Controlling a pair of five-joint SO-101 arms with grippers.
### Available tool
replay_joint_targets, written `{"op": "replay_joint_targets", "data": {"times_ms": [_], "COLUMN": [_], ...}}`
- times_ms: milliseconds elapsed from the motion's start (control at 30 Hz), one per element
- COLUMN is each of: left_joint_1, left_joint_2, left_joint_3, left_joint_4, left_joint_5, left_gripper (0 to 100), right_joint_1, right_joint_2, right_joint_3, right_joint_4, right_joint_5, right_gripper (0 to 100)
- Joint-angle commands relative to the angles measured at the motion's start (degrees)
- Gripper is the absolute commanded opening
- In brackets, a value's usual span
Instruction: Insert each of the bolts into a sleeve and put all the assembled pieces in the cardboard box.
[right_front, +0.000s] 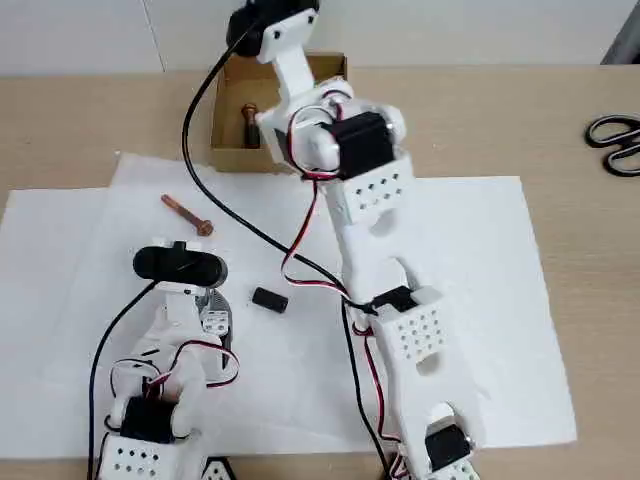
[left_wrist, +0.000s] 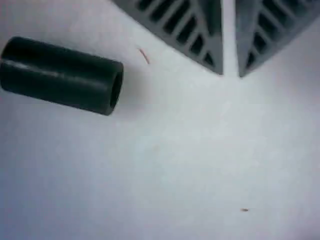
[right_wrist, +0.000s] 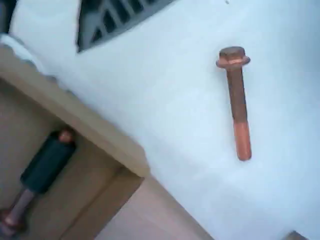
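The left gripper (left_wrist: 230, 73) hangs low over the white paper (right_front: 480, 300) in the lower left of the high view. Its fingers (left_wrist: 197, 35) are drawn narrow, with only a slim gap between the tips, and hold nothing. The black sleeve (left_wrist: 62, 75) lies on its side on the paper just beside those tips, apart from them, with its open end facing them. In the high view it sits near the middle of the frame.

A loose copper bolt (right_front: 187, 215) lies on the paper in the upper left of the sheet, well apart from the sleeve. The right arm (right_front: 370, 180) stretches up the middle of the frame to the cardboard box (right_front: 228, 150) at the top. Whether the right gripper (right_wrist: 112, 22) is wide or narrow I cannot tell. Inside the box lies one assembled piece (right_wrist: 42, 170), a bolt through a dark sleeve. Scissors (right_front: 615, 142) rest on the table (right_front: 500, 110) at the right edge.
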Motion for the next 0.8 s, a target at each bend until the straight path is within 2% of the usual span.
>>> {"op": "replay_joint_targets", "data": {"times_ms": [0,167,267,333,567,767], "left_joint_1": [-2.46,-14.68,-22.42,-25.41,-27.16,-30.24], "left_joint_2": [-0.44,-0.44,-0.44,-0.44,-0.44,-0.44], "left_joint_3": [-0.22,-0.31,-0.40,-1.19,-2.86,-2.68], "left_joint_4": [-1.58,-8.26,-13.01,-13.19,-6.24,-8.97], "left_joint_5": [0.00,0.00,-0.35,-0.44,-0.44,-0.09], "left_gripper": [0,0,0,0,0,0], "right_joint_1": [-0.75,-0.92,-1.01,-1.01,-0.84,-0.92], "right_joint_2": [-6.55,-16.31,-25.45,-32.13,-49.27,-57.54], "right_joint_3": [-1.32,9.85,24.18,35.60,66.99,84.31], "right_joint_4": [1.45,1.63,1.45,1.10,0.13,-1.01], "right_joint_5": [-0.88,-1.76,-5.10,-6.33,-6.95,-6.95], "right_gripper": [8.0,8.0,8.1,8.2,8.3,8.4]}}
